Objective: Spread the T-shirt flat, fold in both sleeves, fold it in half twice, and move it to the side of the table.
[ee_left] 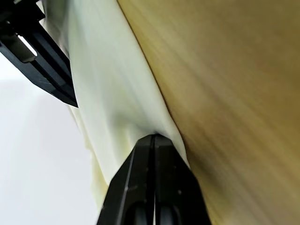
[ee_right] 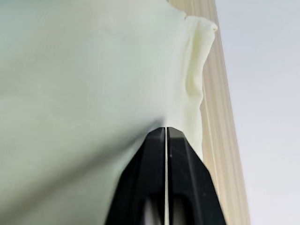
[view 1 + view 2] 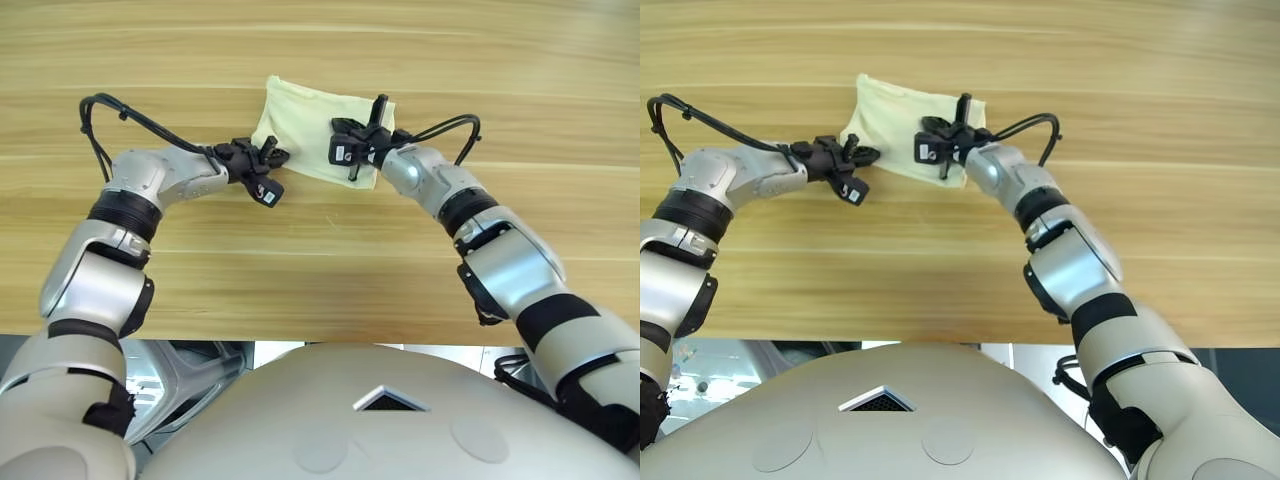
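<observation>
T-shirt (image 3: 315, 125): pale yellow, already a small folded packet, upper centre of the head views, lying on the wooden surface (image 3: 300, 40).
Left tool (image 1: 153, 138): fingers pressed together, pinching the packet's lower left corner. The cloth puckers into the tips.
Right tool (image 2: 166, 130): fingers pressed together, pinching the cloth near the packet's middle, in from its edges.
Stage (my read): folds look done. What's left is the move to the side of the surface.
Weight: light, so no load concern for 2 arms.
Stiffness: none. It is soft knit that sags between the 2 pinch points and drapes if lifted.
Slip: cloth on smooth wood should slide easily, and the layers may also slide on each other and open the fold.
Hold: the 2 near corners; only the left tool is at one now. Pinch through all layers, not just the top 1, and keep the tools level and evenly spaced so the packet doesn't skew.
Fragility: none. The worst case is a rumpled fold.
Hidden: layer count, the tucked sleeves and the underside can't be made out.
Unclear: I can't tell whether each pinch catches every layer.
Blocked: the right tool's body covers part of the packet's right side in the head views.
Odd bit: black part (image 1: 42, 51) at the upper left of the left wrist frame, and I can't tell what it is.
</observation>
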You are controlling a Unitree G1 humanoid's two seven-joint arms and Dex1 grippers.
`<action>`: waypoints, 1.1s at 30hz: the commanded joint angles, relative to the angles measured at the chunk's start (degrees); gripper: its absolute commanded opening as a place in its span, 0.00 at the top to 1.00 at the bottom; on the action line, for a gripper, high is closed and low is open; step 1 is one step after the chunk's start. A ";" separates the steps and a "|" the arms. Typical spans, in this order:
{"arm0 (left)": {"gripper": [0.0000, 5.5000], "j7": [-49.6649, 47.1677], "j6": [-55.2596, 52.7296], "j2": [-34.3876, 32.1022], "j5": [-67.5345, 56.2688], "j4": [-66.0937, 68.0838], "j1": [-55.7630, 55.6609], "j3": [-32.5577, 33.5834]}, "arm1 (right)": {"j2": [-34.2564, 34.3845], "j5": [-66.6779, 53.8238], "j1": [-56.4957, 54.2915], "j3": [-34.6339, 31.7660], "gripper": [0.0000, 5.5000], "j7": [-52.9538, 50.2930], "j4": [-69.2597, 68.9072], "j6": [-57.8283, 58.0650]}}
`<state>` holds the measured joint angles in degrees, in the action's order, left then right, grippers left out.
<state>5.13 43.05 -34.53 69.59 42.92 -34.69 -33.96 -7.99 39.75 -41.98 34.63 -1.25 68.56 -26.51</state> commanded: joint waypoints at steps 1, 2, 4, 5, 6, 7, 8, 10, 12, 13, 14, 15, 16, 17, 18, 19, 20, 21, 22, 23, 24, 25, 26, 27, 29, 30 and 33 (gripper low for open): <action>1.00 3.74 -0.15 -3.46 -0.52 -1.76 2.30 -3.20 | 0.41 2.08 5.46 2.77 0.99 2.14 3.64 2.30; 1.00 5.03 0.26 -4.08 -1.71 -3.23 3.21 -3.43 | 0.48 2.03 5.49 2.80 0.99 2.11 3.68 2.38; 1.00 8.21 0.26 -6.06 -3.92 -6.83 5.16 -3.61 | 0.62 2.01 5.58 2.85 0.99 1.91 3.87 2.92; 1.00 9.70 0.32 -7.31 -5.25 -8.71 6.19 -3.40 | 0.66 2.06 5.59 2.89 0.99 1.72 3.98 3.29; 1.00 10.72 0.37 -8.38 -6.69 -10.49 7.14 -2.95 | 0.70 2.10 5.58 2.92 0.99 1.59 4.13 3.71; 1.00 11.35 0.16 -9.42 -8.17 -12.38 8.14 -2.27 | 0.75 2.17 5.58 2.97 0.99 1.47 4.38 4.27; 1.00 11.72 -0.04 -10.22 -9.46 -13.94 8.99 -1.58 | 0.79 2.27 5.60 3.08 0.99 1.41 4.63 4.79; 1.00 12.27 -0.79 -11.42 -12.03 -16.21 10.20 -0.07 | 0.82 2.26 5.86 3.19 0.99 1.64 5.19 5.86; 1.00 12.21 -1.81 -12.50 -13.47 -17.21 10.87 1.19 | 0.68 2.49 6.27 3.53 0.99 1.50 5.85 7.23; 1.00 12.19 -2.27 -13.00 -14.05 -17.49 11.25 1.72 | 0.59 2.73 6.42 3.78 0.99 1.27 6.14 7.97; 1.00 12.12 -2.53 -13.45 -14.40 -17.55 11.59 2.17 | 0.52 2.90 6.53 3.97 0.99 1.11 6.33 8.55; 1.00 11.82 -2.68 -13.90 -14.76 -17.43 11.96 2.65 | 0.52 2.89 6.66 4.02 0.99 1.08 6.50 8.89; 1.00 11.37 -2.84 -14.25 -15.34 -17.34 12.31 3.20 | 0.51 2.85 6.81 4.07 0.99 1.09 6.60 9.05; 1.00 10.76 -2.95 -14.60 -16.10 -17.23 12.64 3.98 | 0.56 2.79 6.94 4.10 0.99 1.10 6.71 9.22; 1.00 10.33 -3.05 -14.84 -16.70 -17.26 12.86 4.70 | 0.60 2.77 7.03 4.14 0.99 1.09 6.78 9.36; 1.00 10.09 -3.14 -15.00 -17.18 -17.34 13.01 5.23 | 0.63 2.76 7.07 4.18 0.99 1.09 6.81 9.46; 1.00 9.75 -3.10 -15.19 -17.62 -17.56 13.12 5.70 | 0.67 2.71 7.09 4.18 0.99 1.13 6.83 9.50; 1.00 10.08 -2.46 -15.35 -19.05 -18.63 13.48 6.32 | 0.70 2.70 7.11 4.21 0.99 1.15 6.85 9.54; 1.00 10.80 -1.71 -15.48 -20.99 -20.22 13.88 7.01 | 0.73 2.67 7.13 4.23 0.99 1.16 6.87 9.57; 1.00 11.61 -0.93 -15.51 -23.07 -22.11 14.19 7.62 | 0.75 2.63 7.14 4.26 0.99 1.16 6.88 9.63; 1.00 12.26 -0.26 -15.48 -24.78 -23.70 14.39 8.06 | 0.77 2.61 7.14 4.28 0.99 1.16 6.89 9.69; 1.00 12.55 0.15 -15.29 -26.00 -25.19 14.27 8.45 | 0.82 2.58 7.13 4.30 0.99 1.17 6.87 9.74; 1.00 12.94 0.36 -15.10 -26.89 -26.39 14.11 8.78 | 0.88 2.55 7.12 4.33 0.99 1.17 6.86 9.78; 1.00 13.22 0.58 -14.74 -27.57 -27.21 13.81 9.00 | 0.99 2.56 7.10 4.38 0.99 1.13 6.89 9.85; 1.00 13.59 0.52 -13.85 -27.55 -28.02 12.86 8.97 | 1.14 2.59 7.07 4.46 0.99 1.06 6.91 9.92; 1.00 13.74 0.63 -13.22 -27.52 -27.68 12.30 8.63 | 1.25 2.62 7.03 4.51 0.99 1.04 6.93 9.96; 1.00 13.67 0.69 -11.00 -25.97 -24.62 10.14 7.25 | 1.48 2.71 6.98 4.64 0.99 0.89 6.95 10.12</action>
<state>18.23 43.49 -47.23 42.54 15.97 -21.72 -25.83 -6.22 39.30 -42.73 35.95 -2.74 69.61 -21.40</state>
